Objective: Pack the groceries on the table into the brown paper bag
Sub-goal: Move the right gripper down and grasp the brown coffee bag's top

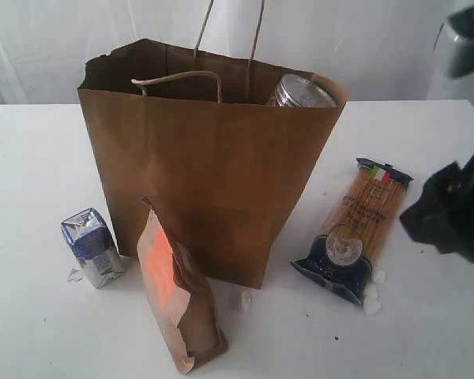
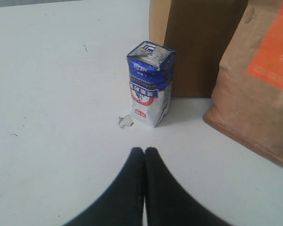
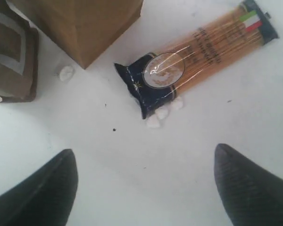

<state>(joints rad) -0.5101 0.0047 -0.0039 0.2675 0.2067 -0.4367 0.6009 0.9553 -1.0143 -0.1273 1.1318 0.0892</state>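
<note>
White worktop (image 1: 39,174), plain and matt, fills the lower ground edge to edge. Behind its far edge hangs a pale curtain (image 1: 55,39) in soft vertical folds, washed out by brightness. Light even, diffuse; shadows faint. A few dark specks (image 3: 114,130) on the surface.

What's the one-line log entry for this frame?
left gripper shut, facing carton | right gripper open near spaghetti packet | jar in paper bag | pouch on table

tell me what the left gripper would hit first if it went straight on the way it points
Probably the small blue-white carton, standing straight ahead of the shut left gripper with bare table between. Depth is unclear from the wrist view.
</note>
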